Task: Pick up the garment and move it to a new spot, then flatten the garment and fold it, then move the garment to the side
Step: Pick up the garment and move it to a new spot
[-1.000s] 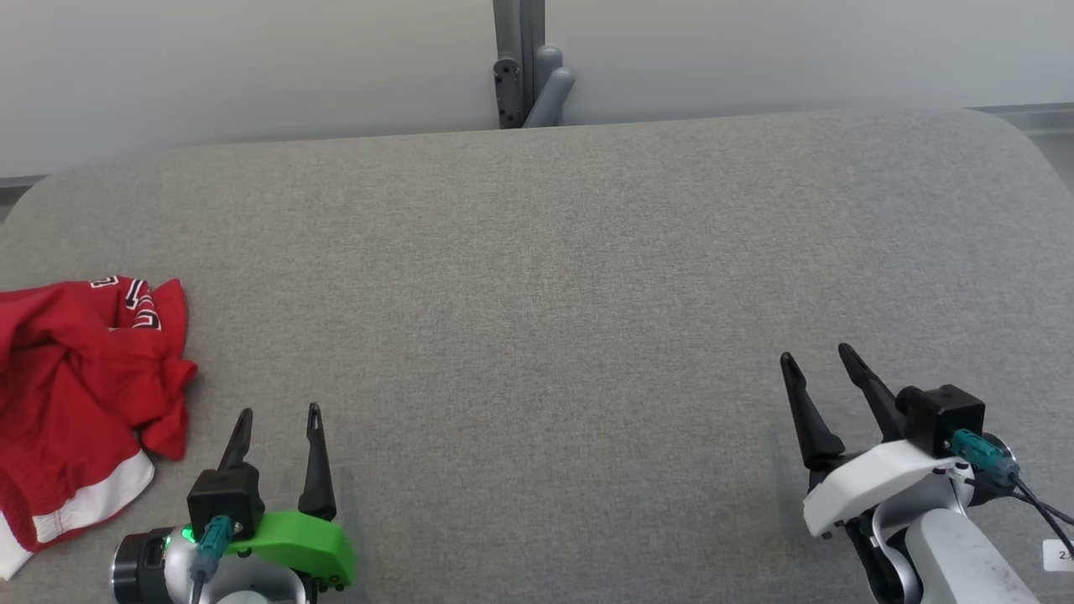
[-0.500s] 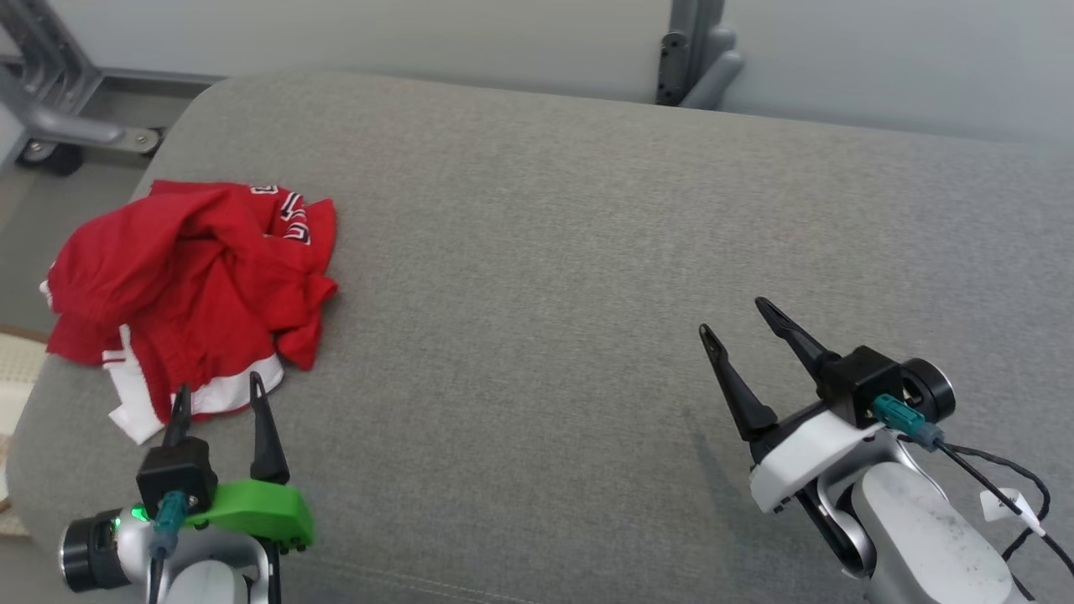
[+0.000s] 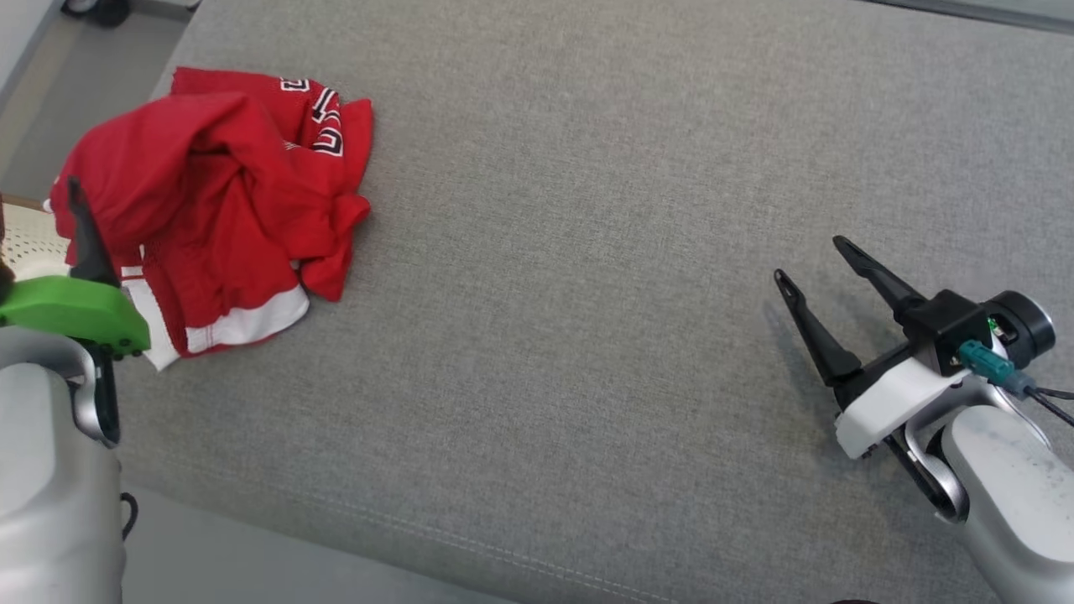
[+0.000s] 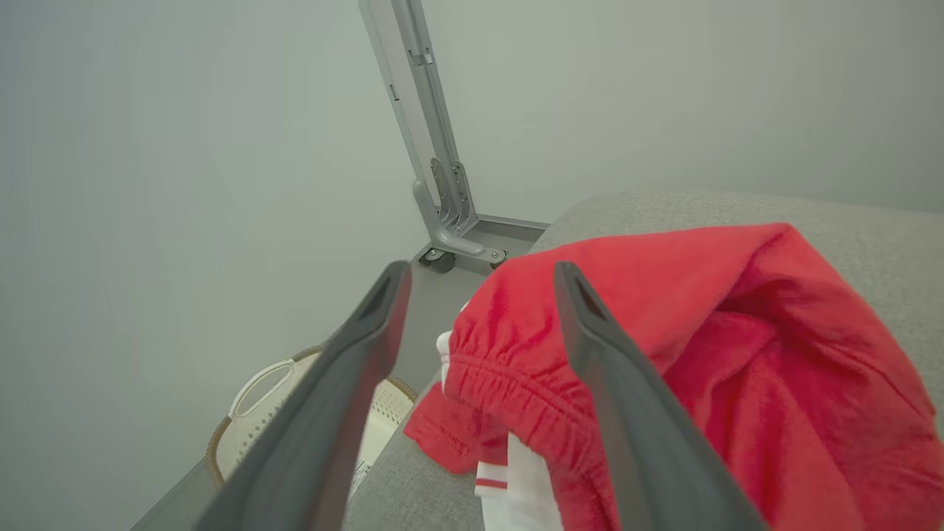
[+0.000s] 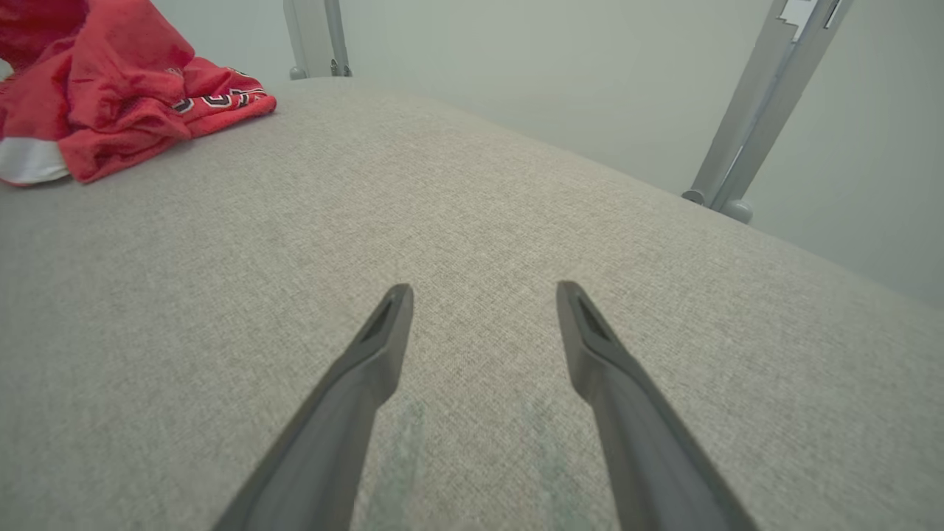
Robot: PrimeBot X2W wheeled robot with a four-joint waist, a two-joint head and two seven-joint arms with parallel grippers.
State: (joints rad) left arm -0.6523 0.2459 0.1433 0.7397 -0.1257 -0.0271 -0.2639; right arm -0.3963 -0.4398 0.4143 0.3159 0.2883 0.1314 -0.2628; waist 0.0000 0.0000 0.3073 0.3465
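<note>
The garment (image 3: 210,184) is a crumpled red pair of shorts with white trim and an elastic waistband, lying at the left end of the grey fabric table (image 3: 587,210). My left gripper (image 4: 481,270) is open and hovers at the garment's left edge. Its right finger (image 4: 612,383) is over the red waistband (image 4: 509,383) and its left finger is past the table's edge. In the head view one dark left finger (image 3: 82,235) stands against the red cloth. My right gripper (image 3: 810,259) is open and empty, low over bare table far to the right. The right wrist view shows the garment (image 5: 110,88) far off.
A cream perforated basket (image 4: 258,398) sits on the floor just beyond the table's left end. A grey metal frame leg on a wheel (image 4: 442,221) stands behind it. Another metal post (image 5: 752,118) rises past the table's far side. The table's front edge (image 3: 419,537) runs close.
The head camera has swung left and down. My left gripper has moved up to the garment's left edge, still open. The right gripper stays open over bare table.
</note>
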